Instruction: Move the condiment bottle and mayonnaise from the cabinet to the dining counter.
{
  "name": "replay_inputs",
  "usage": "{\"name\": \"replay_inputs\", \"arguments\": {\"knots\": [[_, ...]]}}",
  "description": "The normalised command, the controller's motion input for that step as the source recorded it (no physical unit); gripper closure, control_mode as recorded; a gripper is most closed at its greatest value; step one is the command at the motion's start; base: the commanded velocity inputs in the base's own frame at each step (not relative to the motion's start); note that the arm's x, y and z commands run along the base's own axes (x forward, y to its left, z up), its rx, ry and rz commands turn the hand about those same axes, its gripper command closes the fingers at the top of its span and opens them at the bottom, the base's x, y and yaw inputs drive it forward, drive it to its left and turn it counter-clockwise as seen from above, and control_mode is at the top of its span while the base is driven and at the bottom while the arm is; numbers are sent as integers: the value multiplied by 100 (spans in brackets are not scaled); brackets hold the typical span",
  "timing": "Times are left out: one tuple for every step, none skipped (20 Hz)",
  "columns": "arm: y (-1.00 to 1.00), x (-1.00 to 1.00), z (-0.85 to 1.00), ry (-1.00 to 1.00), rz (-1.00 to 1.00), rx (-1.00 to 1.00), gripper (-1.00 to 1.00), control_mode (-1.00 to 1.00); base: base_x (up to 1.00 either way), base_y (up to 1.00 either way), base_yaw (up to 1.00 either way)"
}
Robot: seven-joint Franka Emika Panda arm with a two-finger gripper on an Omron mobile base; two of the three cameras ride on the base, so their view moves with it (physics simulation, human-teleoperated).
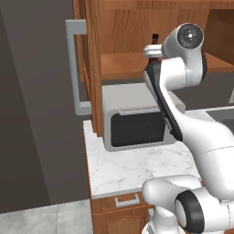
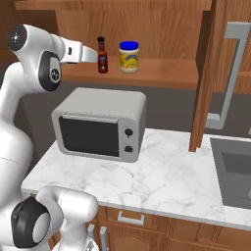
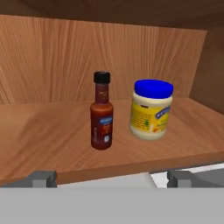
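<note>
The condiment bottle (image 3: 101, 116), dark red-brown with a black cap, stands upright on the shelf of the open wooden cabinet (image 3: 48, 144). To its right, a small gap away, stands the mayonnaise (image 3: 152, 111), a pale yellow jar with a blue lid. In the right base view the bottle (image 2: 102, 56) and the jar (image 2: 129, 57) stand side by side on the cabinet (image 2: 162, 73) shelf. My gripper (image 3: 111, 178) is open and holds nothing, level with the shelf's front edge and facing the bottle. My gripper (image 2: 92, 54) is just short of the bottle. In the left base view just the bottle's cap (image 1: 155, 36) shows above my arm. The dining counter is out of view.
A grey microwave (image 2: 100, 125) sits on the marble worktop (image 2: 166, 181) right under the shelf. A sink (image 2: 238, 171) lies at the right. The open cabinet doors with grey bar handles (image 2: 230, 73) (image 1: 75, 68) flank the shelf. Drawers run below the worktop.
</note>
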Motion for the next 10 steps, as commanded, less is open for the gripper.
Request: {"name": "replay_inputs", "arguments": {"knots": [[0,31,0,-3,0,0,-100,-100,0,0,0],[0,26,0,0,-1,0,-100,-100,0,0,0],[0,23,0,0,-1,0,-100,-100,0,0,0],[0,21,0,0,-1,0,-100,-100,0,0,0],[0,21,4,0,-1,0,-100,-100,0,0,0],[0,19,6,0,-1,0,-100,-100,0,0,0],[0,20,6,0,-1,0,-100,-100,0,0,0],[0,22,6,0,-1,0,-100,-100,0,0,0],[0,23,8,0,-2,0,-100,-100,0,0,0],[0,26,7,0,-3,0,-100,-100,0,0,0]]}}
